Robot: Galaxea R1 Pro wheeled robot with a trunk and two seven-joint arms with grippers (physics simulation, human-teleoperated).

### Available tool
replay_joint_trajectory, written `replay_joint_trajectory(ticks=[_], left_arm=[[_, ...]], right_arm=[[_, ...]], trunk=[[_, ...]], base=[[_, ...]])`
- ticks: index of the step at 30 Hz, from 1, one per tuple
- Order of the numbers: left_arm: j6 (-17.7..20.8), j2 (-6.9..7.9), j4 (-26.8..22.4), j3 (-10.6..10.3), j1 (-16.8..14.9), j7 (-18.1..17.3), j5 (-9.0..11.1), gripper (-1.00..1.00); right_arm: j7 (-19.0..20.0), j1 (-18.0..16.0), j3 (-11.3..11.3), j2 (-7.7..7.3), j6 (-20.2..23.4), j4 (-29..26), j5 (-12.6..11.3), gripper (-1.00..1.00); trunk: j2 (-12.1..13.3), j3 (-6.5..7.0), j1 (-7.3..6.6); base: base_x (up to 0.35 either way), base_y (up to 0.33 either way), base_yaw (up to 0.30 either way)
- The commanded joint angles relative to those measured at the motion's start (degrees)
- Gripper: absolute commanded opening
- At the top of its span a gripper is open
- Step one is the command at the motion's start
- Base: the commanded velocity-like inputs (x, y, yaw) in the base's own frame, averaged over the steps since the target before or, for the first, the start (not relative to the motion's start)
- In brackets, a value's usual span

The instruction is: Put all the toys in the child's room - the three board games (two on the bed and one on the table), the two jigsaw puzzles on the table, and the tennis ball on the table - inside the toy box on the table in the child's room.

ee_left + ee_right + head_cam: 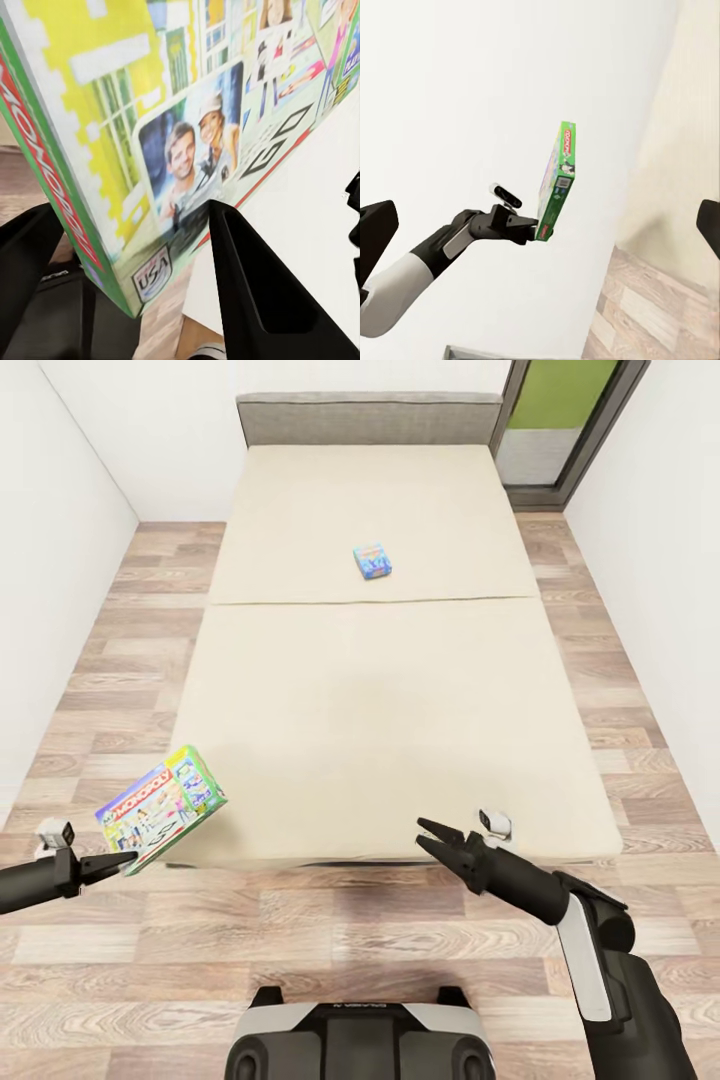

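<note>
I face the foot of the bed (380, 690) with its beige cover. My left gripper (122, 860) is shut on the lower corner of the larger board game (162, 807), a green-edged printed box held in the air beside the bed's near left corner. The left wrist view has that box (172, 127) clamped between dark fingers (255, 285). In the right wrist view the same box (556, 180) hangs edge-on from the left gripper (529, 226). A small blue board game (372, 561) lies on the mattress toward the headboard. My right gripper (428, 836) stands open over the bed's near edge, with nothing in it.
Wood-plank floor (130, 610) runs along both sides of the bed, between it and white walls. A grey headboard (370, 418) closes the far end. A dark-framed window (565, 420) stands at the far right. My base (355, 1040) sits just short of the bed's foot.
</note>
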Motion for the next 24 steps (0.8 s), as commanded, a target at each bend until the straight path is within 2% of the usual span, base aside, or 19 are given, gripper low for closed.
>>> replay_joint_trajectory(ticks=[1, 3, 6, 9, 11, 15, 24], left_arm=[[0.6, 0.14, 0.2, 0.0, 0.0, -0.3, -0.1, -1.00], [0.7, 0.26, 0.7, 0.1, -0.1, -0.3, -0.1, -1.00], [0.7, 0.33, 3.3, 0.1, -0.3, -0.3, -0.1, -1.00], [0.7, 0.34, 8.1, 0.0, -2.8, -0.3, -0.3, -1.00], [0.7, 0.36, 12.3, -0.1, -4.8, -0.3, -0.5, -1.00], [0.7, 1.06, 17.1, -0.2, -6.7, -0.3, -1.4, -1.00], [0.7, 1.48, 18.7, -0.3, -7.2, -0.3, -2.1, -1.00]], right_arm=[[0.1, 0.0, -0.1, 0.03, -0.7, 0.2, -0.2, 1.00], [-0.4, 0.0, -0.1, 0.03, -1.7, 0.5, 0.0, 1.00], [-4.7, 0.0, 0.1, 0.04, -1.1, 0.6, 0.1, 1.00], [-10.7, 0.0, 0.1, 0.08, 2.1, 0.5, -0.2, 1.00], [-13.0, 0.0, 0.3, 0.10, 3.3, 0.5, -0.3, 1.00], [-14.2, 0.0, 0.4, 0.12, 4.1, 0.4, -0.4, 1.00], [-14.3, 0.0, 0.5, 0.13, 4.0, 0.4, -0.5, 1.00]], trunk=[[0.4, 0.16, -0.22], [1.2, 0.52, -0.66], [2.4, 1.06, -1.32], [3.6, 1.59, -1.98], [4.4, 1.95, -2.42], [6.0, 2.67, -3.29], [9.6, 4.29, -5.27]], base=[[0.000, 0.000, 0.000], [0.000, 0.000, 0.000], [0.000, 0.000, 0.000], [0.000, 0.000, 0.000], [0.000, 0.000, 0.000], [0.000, 0.000, 0.000], [0.000, 0.000, 0.000]])
